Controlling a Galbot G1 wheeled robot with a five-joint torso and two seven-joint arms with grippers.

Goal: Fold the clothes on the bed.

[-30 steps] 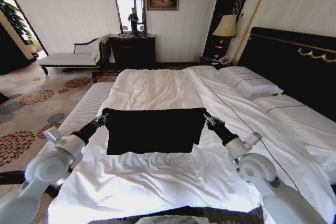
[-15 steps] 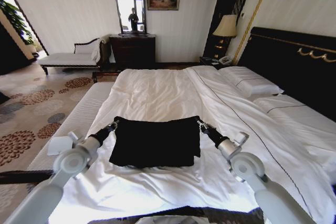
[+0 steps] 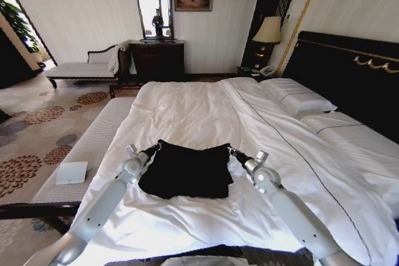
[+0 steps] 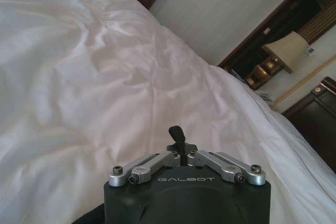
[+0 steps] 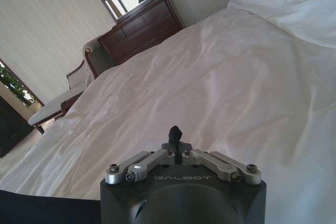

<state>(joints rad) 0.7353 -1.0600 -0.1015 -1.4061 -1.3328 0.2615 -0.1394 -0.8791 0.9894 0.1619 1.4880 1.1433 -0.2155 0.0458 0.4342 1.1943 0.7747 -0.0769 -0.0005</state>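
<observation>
The clothes, a black T-shirt (image 3: pixel 186 171), lie in a doubled-over heap on the white duvet of the bed (image 3: pixel 187 107), in its near middle. My left gripper (image 3: pixel 157 146) is shut on the shirt's far left corner, low over the duvet. My right gripper (image 3: pixel 230 150) is shut on the far right corner. In the left wrist view the left gripper (image 4: pixel 178 136) pinches a small black tip of cloth over white bedding. The right gripper (image 5: pixel 175 134) looks the same in the right wrist view, with more black T-shirt (image 5: pixel 47 208) beside its body.
White pillows (image 3: pixel 296 96) and a black headboard (image 3: pixel 349 70) lie to the right. A pale bench (image 3: pixel 93 141) along the bed's left side carries a white card (image 3: pixel 72 172). A dark dresser (image 3: pixel 157 59), a chaise (image 3: pixel 84 68) and a lamp (image 3: pixel 268 31) stand by the far wall.
Both arms have reached farther out over the bed and come closer together, carrying the shirt's held edge away from me and down. The hanging shirt now lies bunched on the duvet.
</observation>
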